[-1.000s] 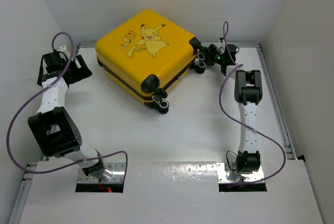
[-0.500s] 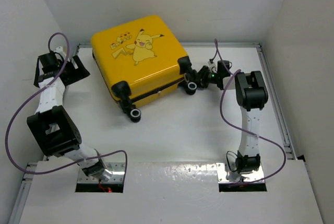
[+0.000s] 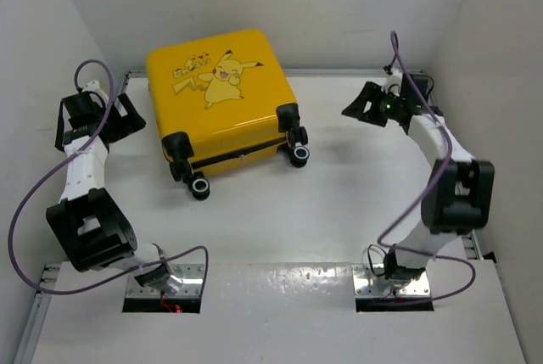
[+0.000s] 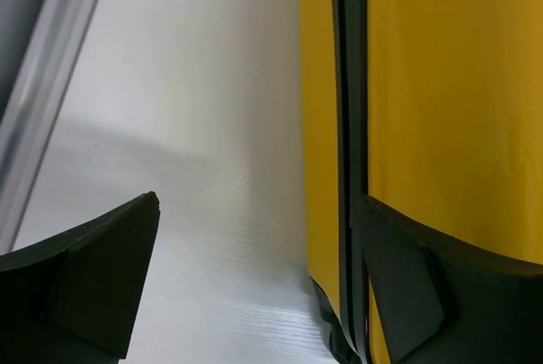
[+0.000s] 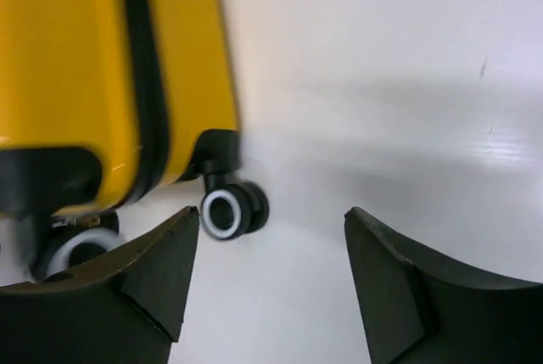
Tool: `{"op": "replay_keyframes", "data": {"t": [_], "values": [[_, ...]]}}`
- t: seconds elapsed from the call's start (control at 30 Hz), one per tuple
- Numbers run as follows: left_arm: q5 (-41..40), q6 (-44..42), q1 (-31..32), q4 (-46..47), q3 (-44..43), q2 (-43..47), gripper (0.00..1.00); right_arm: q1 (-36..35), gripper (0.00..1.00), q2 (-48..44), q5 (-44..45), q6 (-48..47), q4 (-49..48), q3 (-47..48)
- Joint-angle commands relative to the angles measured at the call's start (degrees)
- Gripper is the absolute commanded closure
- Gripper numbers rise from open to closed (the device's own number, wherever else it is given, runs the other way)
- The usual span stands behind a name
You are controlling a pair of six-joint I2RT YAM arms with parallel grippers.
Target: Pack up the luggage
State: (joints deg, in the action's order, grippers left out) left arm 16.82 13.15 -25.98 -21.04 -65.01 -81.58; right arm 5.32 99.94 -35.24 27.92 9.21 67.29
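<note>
Top external: luggage (image 3: 222, 97) near table (image 3: 339, 203) far-left corner.

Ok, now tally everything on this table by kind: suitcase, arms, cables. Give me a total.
Luggage: 1
Robot arms: 2, the left arm and the right arm
Purple cables: 2, the left cable and the right cable
Total: 5
</note>
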Motion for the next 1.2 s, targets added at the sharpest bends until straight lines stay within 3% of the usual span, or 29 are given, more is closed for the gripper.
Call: {"op": "replay_keyframes", "data": {"t": [0.0, 0.17, 0.3, 0.47, 0.63, 0.77, 0.87, 0.9, 1.0, 1.07, 1.17], "values": [[-4.33, 0.48, -0.39, 1.61, -0.03, 2.74, 0.01, -4.88, 0.29, -12.28, 6.15, -13.58, 15.13, 3.64], [-4.87, -2.94, -0.39, -1.01, -0.64, 3.89, 0.01, -19.07, 0.25, -14.78, 13.07, -13.77, 22.86, 7.94], [-0.23, -6.46, -0.39, -5.93, -2.13, 5.20, 0.01, -27.01, 0.25, -12.24, 23.88, -13.69, 21.11, 8.47], [2.17, -8.40, -0.39, -8.76, -0.82, 12.03, 0.01, -29.75, 0.23, -5.38, 29.44, -12.89, 20.93, 12.68], [-1.07, -9.54, -0.39, -8.76, 4.18, 17.85, 0.01, -31.86, 0.23, 3.39, 31.37, -12.63, 21.11, 19.00], [-1.70, -10.07, -0.39, -9.37, 7.26, 20.15, 0.01, -32.83, 0.40, 8.77, 32.52, -13.24, 20.23, 26.64], [-2.23, -10.07, -0.39, -9.37, 8.49, 21.46, 0.01, -32.92, 0.65, 10.71, 31.20, -14.38, 19.53, 29.99], [-2.23, -10.07, -0.39, -9.37, 9.11, 21.46, 0.01, -33.27, 0.81, 10.89, 31.03, -14.47, 18.83, 30.62], [-2.23, -10.07, -0.39, -9.37, 9.64, 21.46, 0.01, -33.18, 0.96, 12.03, 30.94, -16.05, 18.47, 33.96], [-0.58, -10.07, -0.91, -9.37, 9.64, 20.76, 0.01, -33.18, 0.96, 12.39, 30.76, -16.32, 19.52, 35.28], [3.65, -11.91, -0.92, -9.37, 9.64, 20.76, 0.01, -32.22, 0.83, 8.44, 26.83, -15.80, 20.76, 30.39]]}}
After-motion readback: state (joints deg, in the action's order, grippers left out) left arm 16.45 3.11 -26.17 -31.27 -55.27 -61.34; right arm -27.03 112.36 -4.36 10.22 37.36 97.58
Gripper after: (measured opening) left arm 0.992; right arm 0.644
